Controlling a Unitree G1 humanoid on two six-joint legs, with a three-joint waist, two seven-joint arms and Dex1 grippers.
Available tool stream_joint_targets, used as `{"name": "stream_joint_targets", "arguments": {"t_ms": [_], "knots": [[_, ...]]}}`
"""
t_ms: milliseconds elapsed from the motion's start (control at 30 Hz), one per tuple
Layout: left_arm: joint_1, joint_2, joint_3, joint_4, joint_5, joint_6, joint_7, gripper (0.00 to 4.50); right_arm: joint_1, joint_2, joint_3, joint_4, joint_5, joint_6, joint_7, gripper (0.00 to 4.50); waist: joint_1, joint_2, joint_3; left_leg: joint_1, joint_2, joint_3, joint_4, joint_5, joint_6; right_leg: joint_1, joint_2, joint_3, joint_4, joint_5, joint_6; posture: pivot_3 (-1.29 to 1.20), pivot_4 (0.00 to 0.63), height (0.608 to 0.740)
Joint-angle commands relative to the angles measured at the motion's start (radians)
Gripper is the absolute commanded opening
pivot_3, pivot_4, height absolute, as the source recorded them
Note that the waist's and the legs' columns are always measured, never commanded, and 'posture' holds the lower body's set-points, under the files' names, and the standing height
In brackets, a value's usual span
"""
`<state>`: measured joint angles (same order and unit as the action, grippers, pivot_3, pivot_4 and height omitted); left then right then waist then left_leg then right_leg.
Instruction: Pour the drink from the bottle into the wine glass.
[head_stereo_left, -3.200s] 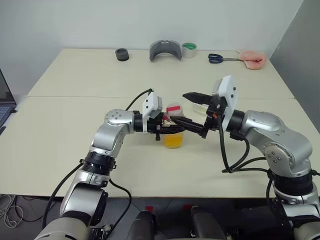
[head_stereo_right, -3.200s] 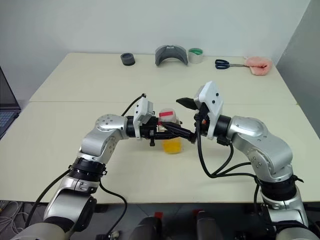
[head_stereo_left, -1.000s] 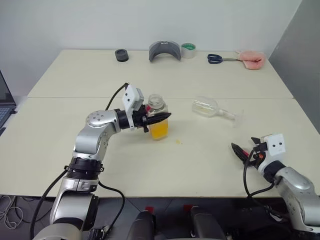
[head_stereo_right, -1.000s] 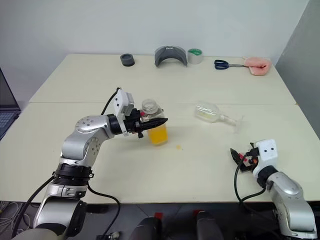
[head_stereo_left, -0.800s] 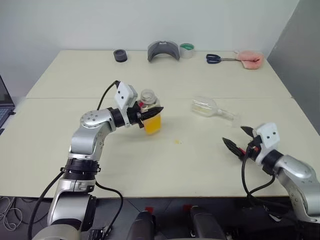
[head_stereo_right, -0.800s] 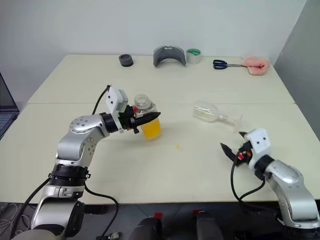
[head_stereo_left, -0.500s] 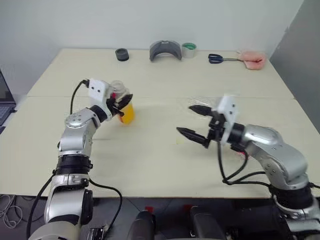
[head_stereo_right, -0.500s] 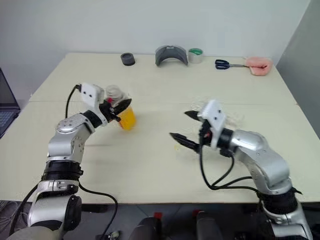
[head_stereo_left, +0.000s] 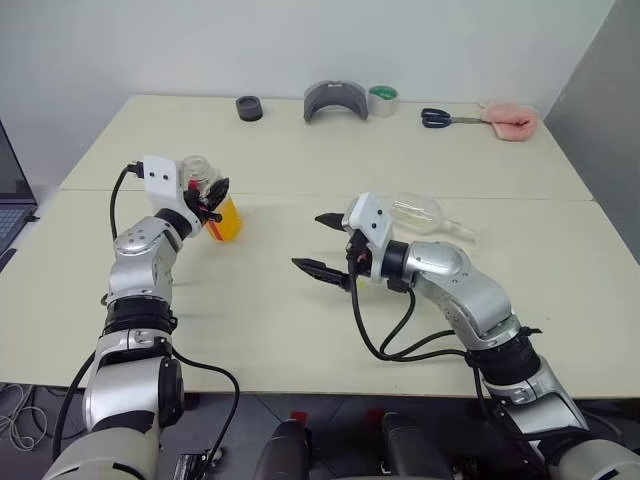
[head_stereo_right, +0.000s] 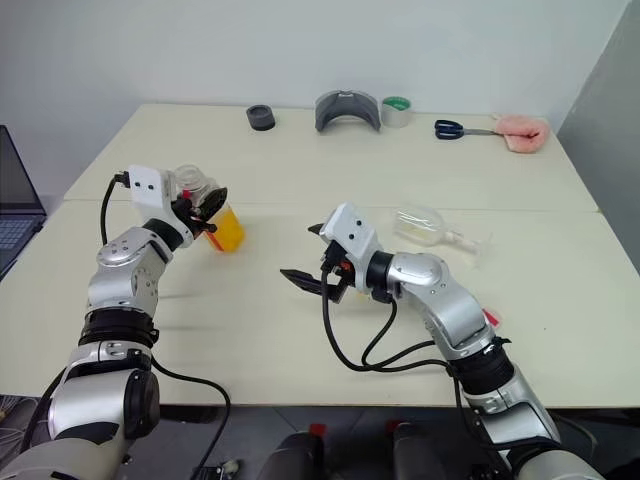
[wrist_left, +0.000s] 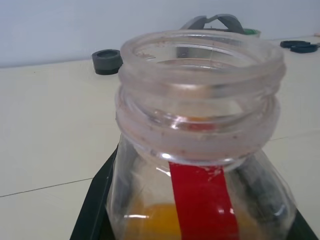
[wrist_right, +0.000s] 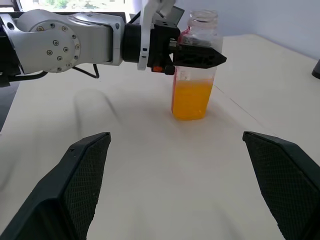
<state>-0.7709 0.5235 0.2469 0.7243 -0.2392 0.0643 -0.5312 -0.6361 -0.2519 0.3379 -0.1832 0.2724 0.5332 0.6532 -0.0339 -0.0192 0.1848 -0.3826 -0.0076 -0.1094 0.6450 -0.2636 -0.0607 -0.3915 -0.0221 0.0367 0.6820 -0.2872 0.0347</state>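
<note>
1. The bottle (head_stereo_left: 212, 198) stands upright on the counter (head_stereo_left: 300, 330) toward its left side, uncapped, with the drink (wrist_right: 191, 100) filling roughly its lower half.
2. Right of the bottle a wide bare stretch of counter runs to the wine glass (head_stereo_left: 420, 213), which lies on its side, well apart from the bottle.
3. Far behind the bottle, along the counter's back edge, sit a dark ring (head_stereo_left: 249, 107), a grey curved piece (head_stereo_left: 335, 101), a tape roll (head_stereo_left: 382, 100), scissors (head_stereo_left: 448, 117) and a pink cloth (head_stereo_left: 510, 119); a laptop (head_stereo_left: 12, 190) shows off the counter's left edge.
4. The left gripper (head_stereo_left: 215, 195) reaches level from the bottle's left, its jaws on either side of the bottle's upper body; whether they press it or stand slightly slack cannot be told.
5. The right gripper (head_stereo_left: 326, 244) hovers over the bare counter between bottle and glass, pointing toward the bottle, jaws spread wide and empty.
6. The left wrist view shows the bottle's open mouth and red label strip (wrist_left: 202, 200) close up; the right wrist view shows the orange fill level from the side.
</note>
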Motion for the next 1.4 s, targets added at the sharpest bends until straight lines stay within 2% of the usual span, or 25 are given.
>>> {"name": "stream_joint_targets", "arguments": {"t_ms": [33, 167, 600, 900, 1067, 1233, 1333, 1400], "knots": [[-0.017, 0.010, 0.014, 0.008, 0.000, -0.027, 0.010, 3.33, -0.023, 0.016, -0.009, -0.022, -0.006, -0.023, 0.007, 4.50, -0.001, 0.000, 0.000, 0.000, 0.000, 0.000, 0.000, 0.000, 0.000, 0.000, 0.000, 0.000, 0.000, 0.000, 0.000, 0.00, 0.150, 0.740], [-0.003, 0.004, 0.007, 0.008, 0.004, -0.041, 0.002, 4.47, -0.026, 0.029, -0.020, -0.025, -0.008, -0.017, 0.001, 4.50, -0.001, 0.000, 0.000, -0.001, 0.000, 0.000, 0.000, 0.000, 0.000, -0.001, 0.000, 0.000, 0.000, 0.000, 0.000, 0.00, 0.150, 0.740], [0.161, -0.061, 0.014, -0.133, 0.001, -0.059, 0.063, 4.47, 0.023, 0.016, -0.007, -0.055, -0.021, -0.010, 0.005, 4.50, -0.001, 0.000, 0.000, -0.001, 0.001, 0.000, 0.000, 0.000, 0.000, -0.002, 0.000, 0.001, 0.001, 0.000, -0.001, 0.00, 0.150, 0.740], [0.337, -0.078, 0.026, -0.300, 0.004, -0.063, 0.145, 4.47, 0.111, -0.039, 0.003, -0.129, -0.063, -0.012, -0.005, 4.50, 0.000, 0.000, 0.000, -0.001, 0.001, 0.000, 0.000, 0.000, 0.000, -0.003, 0.000, 0.002, 0.001, 0.001, -0.001, 0.00, 0.150, 0.740], [0.482, -0.087, 0.037, -0.485, -0.023, -0.016, 0.156, 4.47, 0.181, -0.082, -0.032, -0.210, -0.083, 0.010, -0.044, 4.50, 0.000, 0.000, 0.000, -0.001, 0.002, 0.000, -0.001, 0.000, 0.000, -0.003, -0.001, 0.003, 0.000, 0.001, -0.001, 0.00, 0.150, 0.740], [0.692, -0.104, 0.014, -0.760, -0.029, 0.041, 0.158, 4.47, 0.281, -0.123, -0.127, -0.336, -0.106, 0.067, -0.136, 4.50, 0.002, 0.000, 0.000, -0.001, 0.003, 0.000, -0.001, 0.000, 0.000, -0.002, -0.001, 0.003, 0.000, 0.001, -0.001, 0.00, 0.150, 0.740], [0.763, -0.135, -0.001, -0.855, -0.024, 0.056, 0.176, 4.47, 0.342, -0.131, -0.193, -0.400, -0.097, 0.121, -0.189, 4.50, 0.004, 0.000, 0.000, -0.001, 0.004, 0.000, -0.001, 0.000, 0.000, 0.000, -0.002, 0.003, -0.001, 0.000, -0.001, 0.00, 0.150, 0.740], [0.783, -0.144, -0.024, -0.894, -0.015, 0.062, 0.171, 4.47, 0.371, -0.152, -0.216, -0.421, -0.150, 0.124, -0.240, 4.50, 0.005, 0.000, 0.000, 0.000, 0.003, 0.000, -0.001, -0.001, 0.000, 0.001, -0.002, 0.003, -0.001, 0.000, -0.001, 0.00, 0.150, 0.740]]}}
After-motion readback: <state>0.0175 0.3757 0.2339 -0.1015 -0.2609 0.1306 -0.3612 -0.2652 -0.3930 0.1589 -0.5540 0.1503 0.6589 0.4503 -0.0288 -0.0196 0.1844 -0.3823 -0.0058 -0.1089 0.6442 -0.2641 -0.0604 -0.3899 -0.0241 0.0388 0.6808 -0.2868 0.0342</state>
